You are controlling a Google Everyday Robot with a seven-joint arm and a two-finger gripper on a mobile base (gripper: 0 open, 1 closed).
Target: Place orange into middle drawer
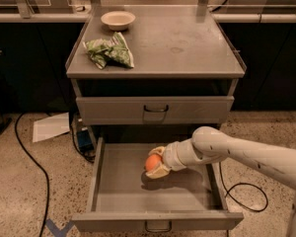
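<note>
The orange (152,162) is small, round and smooth. My gripper (156,163) is shut on it, one finger above and one below. The white arm reaches in from the right. The gripper holds the orange just above the floor of the open middle drawer (119,192), near the drawer's centre. The drawer is a wide, shallow grey box, pulled out, with a small loop handle (158,226) on its front panel.
The closed top drawer (113,110) with a dark loop handle sits above. On the cabinet top lie a pale cream bowl (118,19) and a green-and-white snack bag (109,51). A black cable (32,158) and a paper sheet (50,127) lie on the floor at left.
</note>
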